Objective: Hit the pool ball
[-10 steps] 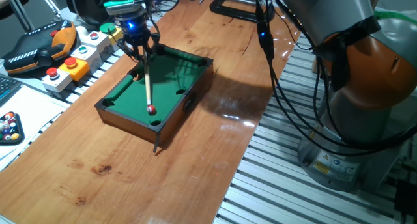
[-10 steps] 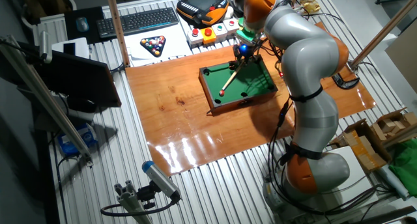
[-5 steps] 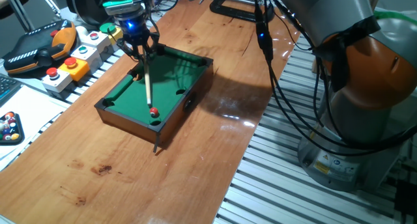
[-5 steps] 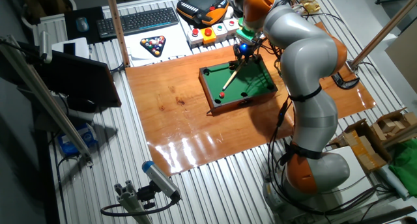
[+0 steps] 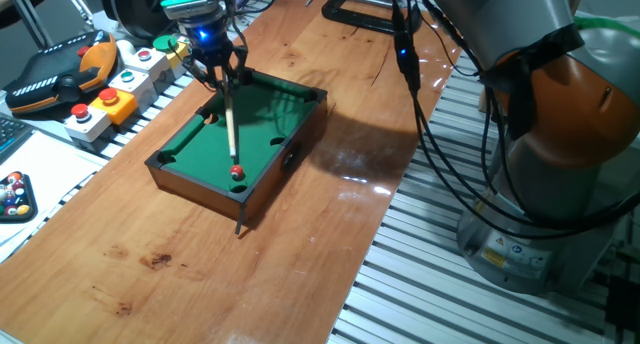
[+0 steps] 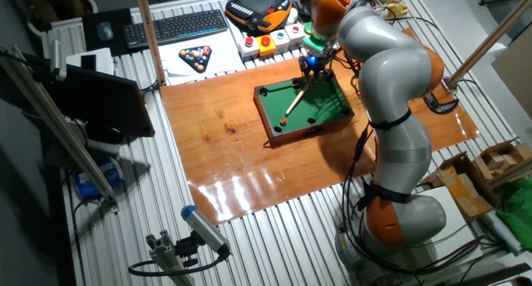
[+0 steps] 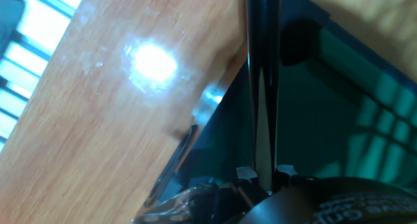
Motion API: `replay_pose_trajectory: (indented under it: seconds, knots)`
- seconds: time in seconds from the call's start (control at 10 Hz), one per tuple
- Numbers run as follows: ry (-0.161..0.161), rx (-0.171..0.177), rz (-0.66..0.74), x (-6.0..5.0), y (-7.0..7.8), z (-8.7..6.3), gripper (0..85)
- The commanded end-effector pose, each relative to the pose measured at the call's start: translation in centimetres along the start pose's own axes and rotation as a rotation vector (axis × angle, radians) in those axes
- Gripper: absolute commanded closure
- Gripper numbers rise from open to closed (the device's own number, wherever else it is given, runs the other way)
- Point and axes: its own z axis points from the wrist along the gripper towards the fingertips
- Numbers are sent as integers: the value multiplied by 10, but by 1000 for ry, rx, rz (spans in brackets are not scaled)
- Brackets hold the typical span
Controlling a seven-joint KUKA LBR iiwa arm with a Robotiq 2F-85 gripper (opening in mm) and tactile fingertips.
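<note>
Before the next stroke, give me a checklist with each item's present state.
1. Cue stick held in the gripper: ok, the stick hangs from it.
2. Red pool ball on the felt of the mini pool table: ok.
3. Cue tip close to the ball: ok; contact cannot tell.
4. Ball clear of the corner pocket: not ok, it sits right beside it.
5. Hand view shows the ball: not ok, only the stick.
</note>
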Motion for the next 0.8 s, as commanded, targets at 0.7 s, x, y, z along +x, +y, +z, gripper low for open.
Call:
replay_pose_trajectory:
  seconds: [0.7]
  knots:
    - [6,-1,32,1,-11,-2,843]
